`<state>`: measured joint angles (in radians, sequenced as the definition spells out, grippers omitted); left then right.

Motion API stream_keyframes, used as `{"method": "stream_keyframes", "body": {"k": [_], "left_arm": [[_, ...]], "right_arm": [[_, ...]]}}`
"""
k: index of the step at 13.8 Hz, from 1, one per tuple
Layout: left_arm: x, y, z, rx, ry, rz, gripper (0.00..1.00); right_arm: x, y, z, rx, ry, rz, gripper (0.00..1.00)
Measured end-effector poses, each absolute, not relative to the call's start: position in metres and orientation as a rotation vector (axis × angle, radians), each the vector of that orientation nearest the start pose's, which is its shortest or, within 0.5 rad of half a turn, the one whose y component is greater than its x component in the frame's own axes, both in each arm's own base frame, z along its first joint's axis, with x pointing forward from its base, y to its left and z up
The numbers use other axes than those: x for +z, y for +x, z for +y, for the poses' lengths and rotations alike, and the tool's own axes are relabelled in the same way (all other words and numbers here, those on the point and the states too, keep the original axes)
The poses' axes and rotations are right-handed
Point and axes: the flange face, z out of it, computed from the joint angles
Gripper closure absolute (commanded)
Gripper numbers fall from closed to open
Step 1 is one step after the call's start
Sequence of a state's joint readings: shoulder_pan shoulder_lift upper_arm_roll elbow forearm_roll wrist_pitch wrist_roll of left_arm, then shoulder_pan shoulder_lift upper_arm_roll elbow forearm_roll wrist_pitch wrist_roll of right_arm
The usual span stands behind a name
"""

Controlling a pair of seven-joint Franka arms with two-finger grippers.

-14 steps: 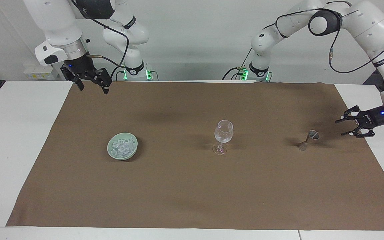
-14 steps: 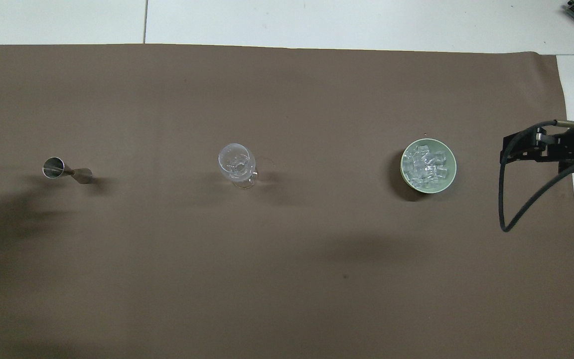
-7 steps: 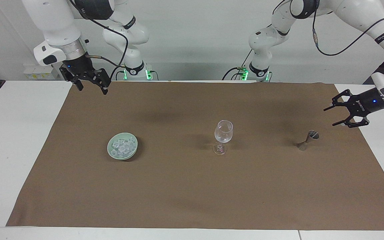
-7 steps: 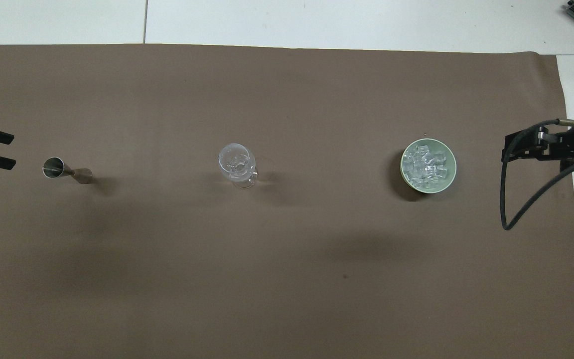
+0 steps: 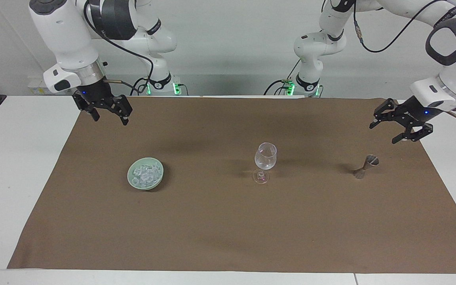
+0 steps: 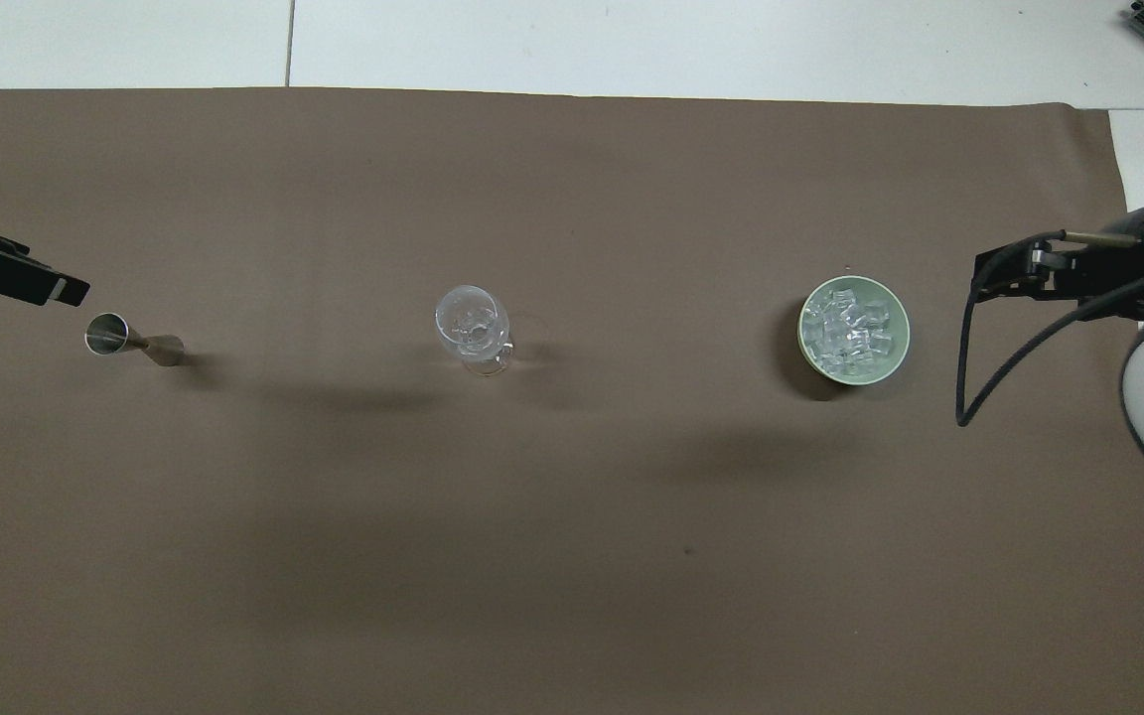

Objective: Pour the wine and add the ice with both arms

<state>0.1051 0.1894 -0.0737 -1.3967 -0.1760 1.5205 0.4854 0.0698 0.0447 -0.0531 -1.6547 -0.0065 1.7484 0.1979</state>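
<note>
Ice (image 5: 145, 174) in bowl (image 5: 134, 183) toward right arm's end; glass (image 5: 265, 161) mid-table; jigger (image 5: 365, 166) toward left arm's end.

I see my two white jointed arms, the left arm (image 5: 445, 35) and the right arm (image 5: 73, 35), with dark grey joint caps, silver wrist rings and looping black cables. Each ends in a black two-finger gripper lit by a small blue light. Green lights glow at both bases.

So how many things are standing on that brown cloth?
3, none seemingly hidden: a green bowl of ice toward the right arm's end, a wine glass mid-cloth, a metal jigger toward the left arm's end.
</note>
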Motion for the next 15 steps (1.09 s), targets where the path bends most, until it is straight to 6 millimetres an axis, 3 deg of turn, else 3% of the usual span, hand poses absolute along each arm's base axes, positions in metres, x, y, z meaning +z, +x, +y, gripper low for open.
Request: {"method": "stream_keyframes", "body": {"k": [2, 4, 9, 12, 15], "left_arm": [[0.609, 0.6, -0.024, 0.018, -3.248, 0.55, 0.12], [0.623, 0.595, -0.037, -0.088, -3.219, 0.481, 0.12], [0.63, 0.566, -0.047, -0.188, -3.173, 0.28, 0.1], [0.633, 0.562, -0.041, -0.188, -3.163, 0.199, 0.09], [0.633, 0.561, -0.031, -0.171, -3.114, 0.146, 0.09]], "right_arm": [[0.546, 0.591, 0.012, -0.063, -3.138, 0.247, 0.0], [0.517, 0.601, 0.015, -0.071, -3.143, 0.195, 0.0], [0.443, 0.602, 0.018, -0.076, -3.149, 0.096, 0.0], [0.416, 0.597, 0.02, -0.082, -3.15, 0.05, 0.0], [0.388, 0.601, 0.044, -0.123, -3.148, -0.023, 0.0]]}}
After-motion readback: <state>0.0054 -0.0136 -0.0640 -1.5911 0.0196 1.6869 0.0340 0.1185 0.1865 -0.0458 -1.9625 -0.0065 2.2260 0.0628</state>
